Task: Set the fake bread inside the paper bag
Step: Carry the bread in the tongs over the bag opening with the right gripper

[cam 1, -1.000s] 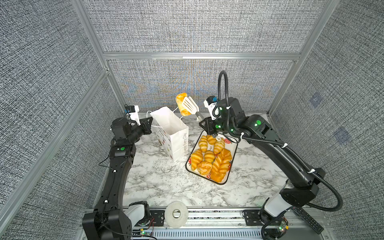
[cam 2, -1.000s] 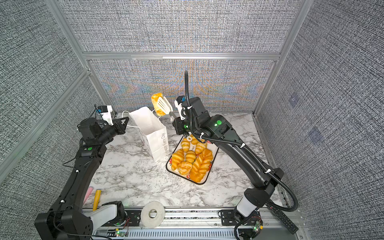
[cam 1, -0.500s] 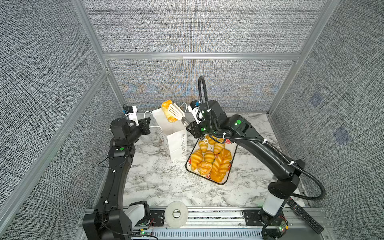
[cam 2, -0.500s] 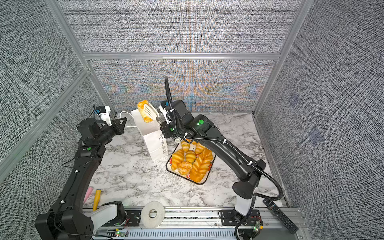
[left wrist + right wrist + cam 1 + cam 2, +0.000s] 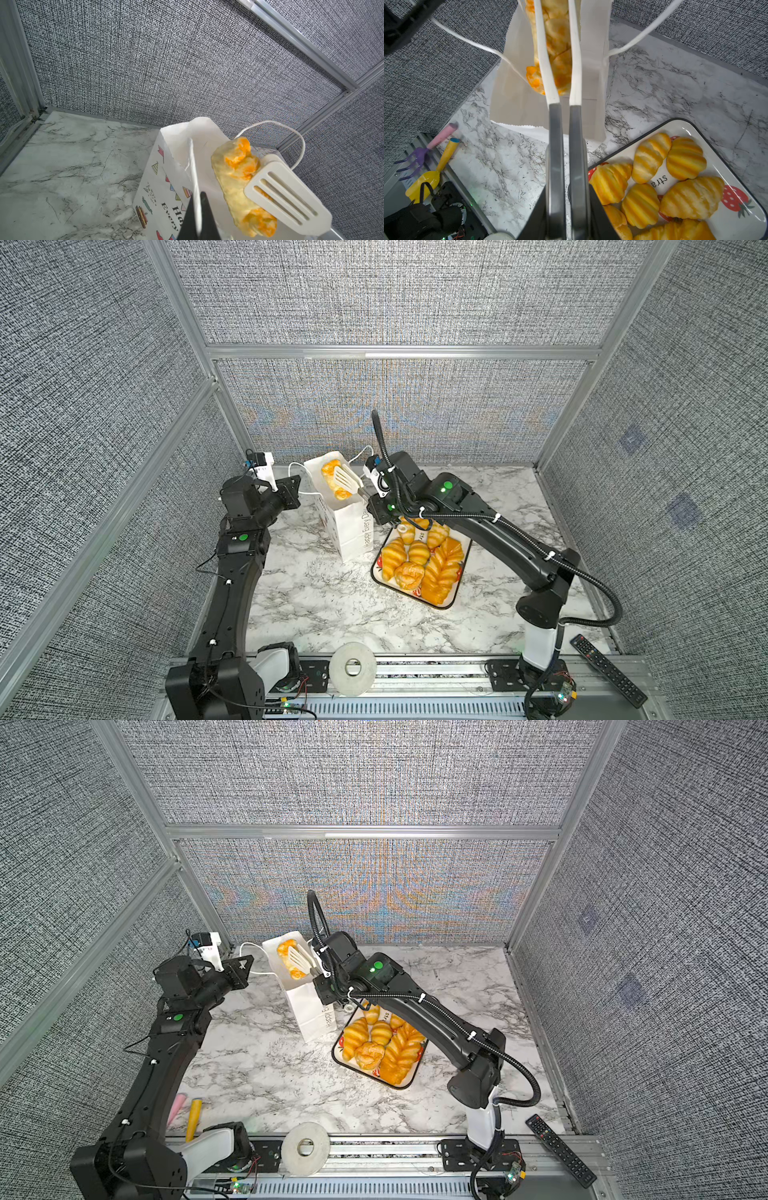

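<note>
Marble top: bread in tongs beyond right hand, seemingly over bag

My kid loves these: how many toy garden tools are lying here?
2: a pink-handled purple plastic rake and a yellow plastic shovel, side by side at the marble table's front-left edge. Others may be hidden.

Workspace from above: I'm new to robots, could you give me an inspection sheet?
Surface: marble-pattern tabletop.
Job's things: paper bag upright, mouth open; long loaf at its mouth; remaining fake bread piled on strawberry tray beside it.
Clutter: tape roll and remote along the front edge; toy rake and toy shovel near the left arm's base.
Grippers: left gripper shut on the bag's cord handle; right gripper shut on white tongs pinching the loaf.
Cables: black hose loops along the right arm.
Surroundings: grey woven panels, metal framing.
</note>
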You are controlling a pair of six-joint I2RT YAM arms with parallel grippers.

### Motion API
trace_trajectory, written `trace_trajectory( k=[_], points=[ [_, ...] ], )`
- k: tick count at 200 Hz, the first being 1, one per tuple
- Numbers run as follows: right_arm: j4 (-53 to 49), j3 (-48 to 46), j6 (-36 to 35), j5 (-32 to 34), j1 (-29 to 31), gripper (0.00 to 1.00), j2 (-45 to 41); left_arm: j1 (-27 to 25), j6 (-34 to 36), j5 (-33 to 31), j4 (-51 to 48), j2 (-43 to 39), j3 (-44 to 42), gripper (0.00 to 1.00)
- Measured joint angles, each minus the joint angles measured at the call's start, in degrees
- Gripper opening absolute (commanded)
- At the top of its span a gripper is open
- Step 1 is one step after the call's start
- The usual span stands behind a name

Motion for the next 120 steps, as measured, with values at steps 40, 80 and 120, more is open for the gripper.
trace_trajectory(
  k=[40,80,120],
  points=[
    [-1.4,-0.2,0.0,1.5,-0.7,0.25,0.5,0.2,0.0,0.0,0.0,0.1,0.0,0.00],
    [-1.6,-0.9,0.4,2.8,-1.7,0.26,0.3,0.4,0.0,0.5,0.0,0.0,0.0,0.00],
    [-2.0,-1.2,1.0,3.1,-2.4,0.27,0.2,0.4,0.0,0.9,0.3,0.0,0.0,0.00]
  ],
)
